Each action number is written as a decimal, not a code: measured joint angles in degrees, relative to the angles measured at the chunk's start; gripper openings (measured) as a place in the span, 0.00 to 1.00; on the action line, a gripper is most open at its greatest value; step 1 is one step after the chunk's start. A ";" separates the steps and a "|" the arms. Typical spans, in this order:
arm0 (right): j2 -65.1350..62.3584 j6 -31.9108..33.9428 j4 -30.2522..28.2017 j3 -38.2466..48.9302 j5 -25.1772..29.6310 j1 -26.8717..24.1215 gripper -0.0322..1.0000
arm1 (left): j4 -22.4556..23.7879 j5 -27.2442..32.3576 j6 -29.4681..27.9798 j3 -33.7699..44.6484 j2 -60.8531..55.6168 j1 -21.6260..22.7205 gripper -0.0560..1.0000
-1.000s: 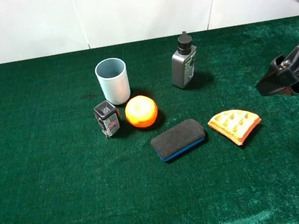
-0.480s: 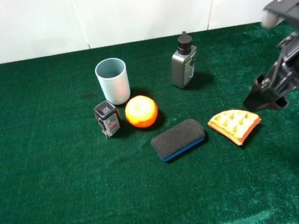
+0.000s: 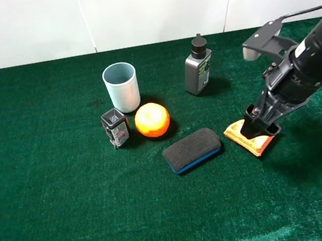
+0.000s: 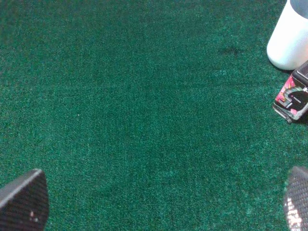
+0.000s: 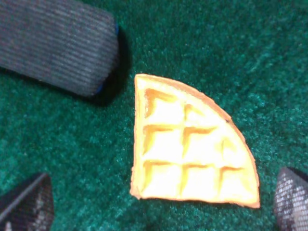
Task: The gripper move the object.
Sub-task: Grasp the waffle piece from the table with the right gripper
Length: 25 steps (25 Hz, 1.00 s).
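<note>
The orange-yellow waffle wedge [image 3: 235, 131] lies flat on the green cloth, right of the middle. My right gripper [image 3: 260, 128] has come down right over it and hides most of it in the high view. In the right wrist view the waffle wedge [image 5: 190, 163] fills the middle, and the right gripper [image 5: 158, 201] is open with one dark fingertip [image 5: 24, 206] on each side of the wedge, not touching it. My left gripper [image 4: 160, 199] is open and empty over bare cloth.
A black-and-blue eraser [image 3: 192, 149] lies just left of the wedge and shows in the right wrist view [image 5: 57, 43]. An orange ball [image 3: 152, 120], a small dark box [image 3: 115, 127], a pale cup [image 3: 121, 87] and a grey bottle [image 3: 198, 66] stand farther back.
My right arm has swung in from the right edge, leftward and down, until its gripper is over the waffle wedge. The objects have not moved.
</note>
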 joint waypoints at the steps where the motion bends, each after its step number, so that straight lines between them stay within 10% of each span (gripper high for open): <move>1: 0.67 0.00 -0.04 0.00 -0.61 0.00 0.70 | 0.00 0.00 0.00 0.00 0.00 0.00 0.99; 25: 11.86 0.00 -3.41 -0.05 -10.46 0.00 0.70 | 0.00 0.00 0.00 0.00 0.00 0.00 0.99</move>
